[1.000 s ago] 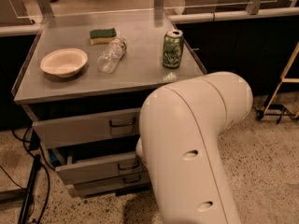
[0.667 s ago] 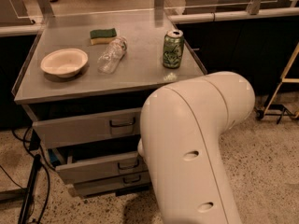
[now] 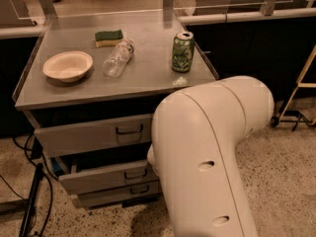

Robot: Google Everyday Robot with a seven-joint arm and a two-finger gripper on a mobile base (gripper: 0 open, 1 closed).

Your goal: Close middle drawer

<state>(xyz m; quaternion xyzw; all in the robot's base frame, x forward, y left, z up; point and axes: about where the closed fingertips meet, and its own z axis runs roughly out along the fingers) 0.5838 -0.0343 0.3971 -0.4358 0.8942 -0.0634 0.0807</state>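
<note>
The middle drawer point(image 3: 106, 176) is a narrow grey front panel with a small dark bar handle point(image 3: 134, 174). It stands pulled out a little from the cabinet, with a dark gap above it. My white arm point(image 3: 207, 152) fills the lower right and covers the drawers' right ends. My gripper is out of view, hidden behind or below the arm.
The taller top drawer point(image 3: 89, 136) sits above and the bottom drawer point(image 3: 113, 194) below. On the cabinet top point(image 3: 148, 80) are a bowl point(image 3: 67, 65), a lying plastic bottle point(image 3: 118, 58), a sponge point(image 3: 109, 37) and a green can point(image 3: 182, 52). Cables point(image 3: 29, 201) hang at the left and a yellow stand point(image 3: 296, 98) is at the right.
My arm has shifted very slightly to the right. The drawers and the things on top have not moved.
</note>
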